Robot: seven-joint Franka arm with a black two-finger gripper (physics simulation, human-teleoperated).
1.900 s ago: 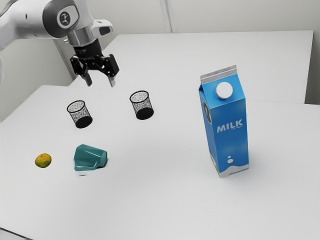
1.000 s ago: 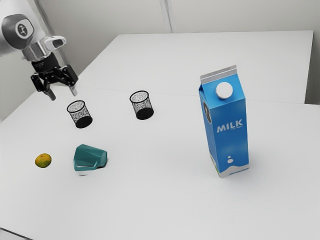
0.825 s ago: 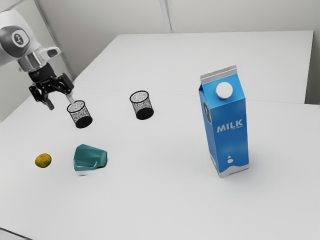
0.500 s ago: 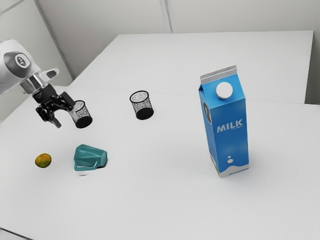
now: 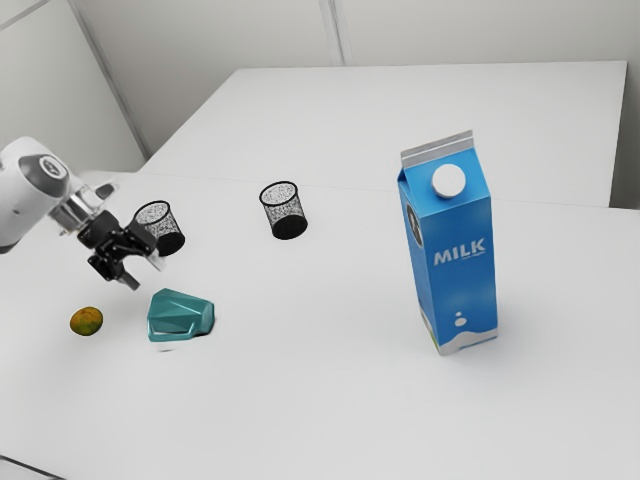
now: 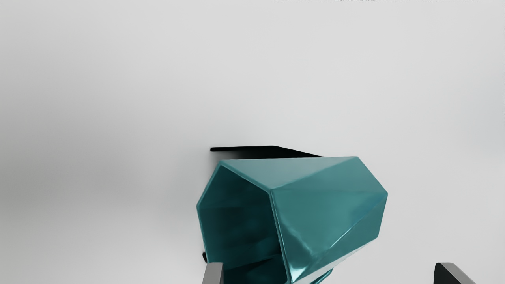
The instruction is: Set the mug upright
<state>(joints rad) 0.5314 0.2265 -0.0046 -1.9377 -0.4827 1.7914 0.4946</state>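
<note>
Lining up with the tipped mug [image 6: 327, 201]

Found mug lying on its side upon the table [image 5: 300, 420], open mouth toward the exterior view's left, base toward the exterior view's right, handle [image 6: 324, 277] low along one flank. Saw gripper [image 5: 144, 274] tilted, just above and beside the mouth end. Saw also its fingers [image 6: 213, 274] wide apart, with no grip on anything: one by the mouth, the other out past the base end.

Judged the step in hand as the approach for a grasp. Seemed wise to turn the hand for closing across the faceted body, rather than along its length, and to go down slowly, with care not to catch the rim or the handle. Risked, with too quick a push, a roll or a slip on the smooth facets. Called afterwards for a firm but gentle squeeze, a small lift, a turn of the mouth upward, and release only with base flat.

Noticed farther out the orange fruit [image 5: 87, 321], near the mouth side, then one mesh cup [image 5: 159, 228] behind the gripper, another mesh cup [image 5: 284, 211] apart from it, and the milk carton [image 5: 455, 250] standing well apart.
</note>
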